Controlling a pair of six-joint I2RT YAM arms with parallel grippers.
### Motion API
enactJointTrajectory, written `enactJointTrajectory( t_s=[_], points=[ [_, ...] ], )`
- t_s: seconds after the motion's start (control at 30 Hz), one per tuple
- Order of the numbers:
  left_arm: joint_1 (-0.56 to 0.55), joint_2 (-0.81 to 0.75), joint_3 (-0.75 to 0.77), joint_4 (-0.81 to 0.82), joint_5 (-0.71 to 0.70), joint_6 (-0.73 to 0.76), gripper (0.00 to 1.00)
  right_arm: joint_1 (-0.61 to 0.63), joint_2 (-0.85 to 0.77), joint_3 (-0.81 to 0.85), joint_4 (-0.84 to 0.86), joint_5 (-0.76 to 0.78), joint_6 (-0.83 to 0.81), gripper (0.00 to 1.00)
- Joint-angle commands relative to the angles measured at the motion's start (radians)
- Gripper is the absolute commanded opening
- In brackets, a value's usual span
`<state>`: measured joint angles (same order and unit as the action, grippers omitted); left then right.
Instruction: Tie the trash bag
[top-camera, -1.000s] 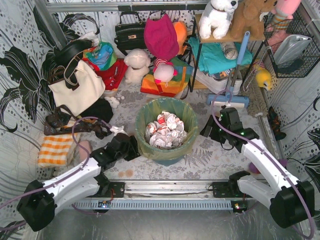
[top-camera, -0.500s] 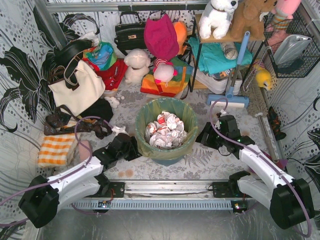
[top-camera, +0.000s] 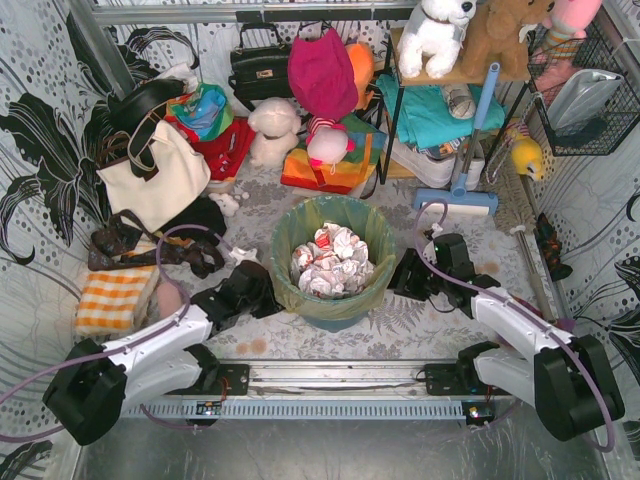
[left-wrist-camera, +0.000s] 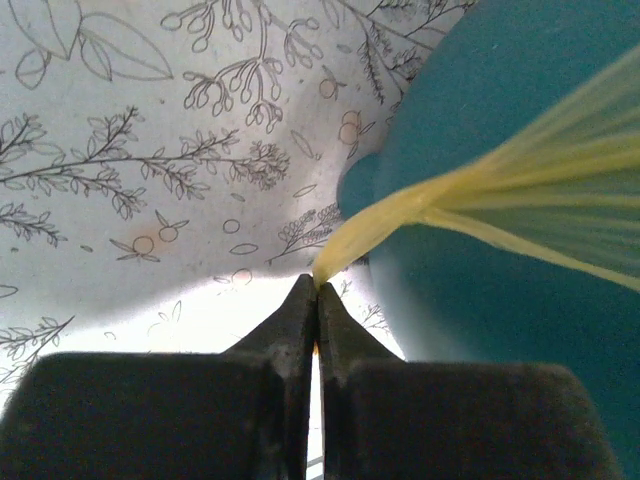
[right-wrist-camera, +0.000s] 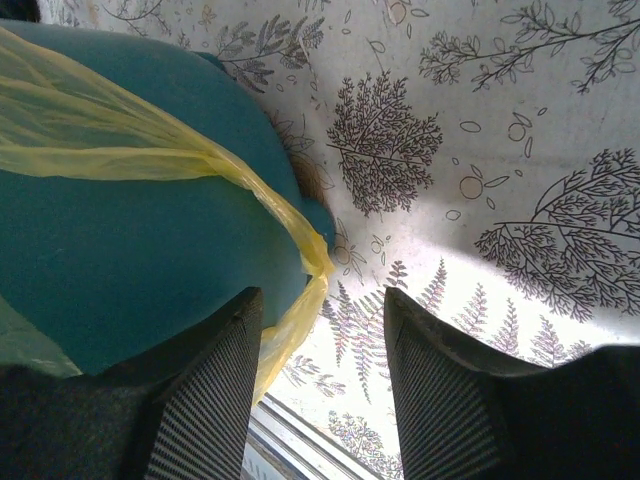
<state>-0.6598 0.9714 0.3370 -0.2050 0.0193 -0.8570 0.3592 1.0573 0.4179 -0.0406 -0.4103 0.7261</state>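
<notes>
Thinly stretched, the translucent yellow-green trash bag (left-wrist-camera: 470, 185) lines the teal bin (left-wrist-camera: 480, 320) on the worktop (left-wrist-camera: 150, 120). The left gripper (left-wrist-camera: 316, 295) has its jaws clenched on one gathered strand. The right gripper (right-wrist-camera: 322, 330) has its jaws spread, with another strand between them.

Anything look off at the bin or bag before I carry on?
Nothing has spilled, and the bin stands upright. One mismatch: the left gripper is shut on a taut strand of the bag, while the right gripper is open, its strand hanging loose between the jaws, ungripped.
</notes>
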Motion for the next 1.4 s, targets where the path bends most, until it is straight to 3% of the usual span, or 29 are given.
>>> enactJointTrajectory(
  t_s=[0.0, 0.43, 0.67, 0.83, 1.0, 1.23, 1.37],
  points=[
    [0.009, 0.025, 0.047, 0.007, -0.015, 0.039, 0.07, -0.002, 0.026, -0.029, 0.076, -0.052, 0.021, 0.51],
    [0.025, 0.132, 0.141, 0.008, -0.026, 0.089, 0.05, 0.0, 0.139, -0.054, 0.175, -0.088, 0.048, 0.44],
    [0.028, 0.166, 0.16, 0.012, -0.019, 0.109, 0.04, 0.0, 0.143, -0.093, 0.208, -0.056, 0.055, 0.34],
    [0.032, 0.167, 0.162, 0.01, -0.018, 0.114, 0.04, -0.001, 0.142, -0.115, 0.223, -0.042, 0.065, 0.2],
    [0.037, 0.159, 0.17, -0.005, -0.021, 0.125, 0.03, -0.001, 0.047, -0.091, 0.082, 0.031, 0.034, 0.0],
    [0.047, 0.152, 0.175, -0.022, -0.025, 0.142, 0.02, 0.0, -0.086, 0.038, -0.251, 0.191, -0.066, 0.0],
    [0.048, 0.162, 0.178, -0.021, -0.024, 0.147, 0.02, 0.0, -0.072, 0.066, -0.292, 0.198, -0.087, 0.0]
  ],
)
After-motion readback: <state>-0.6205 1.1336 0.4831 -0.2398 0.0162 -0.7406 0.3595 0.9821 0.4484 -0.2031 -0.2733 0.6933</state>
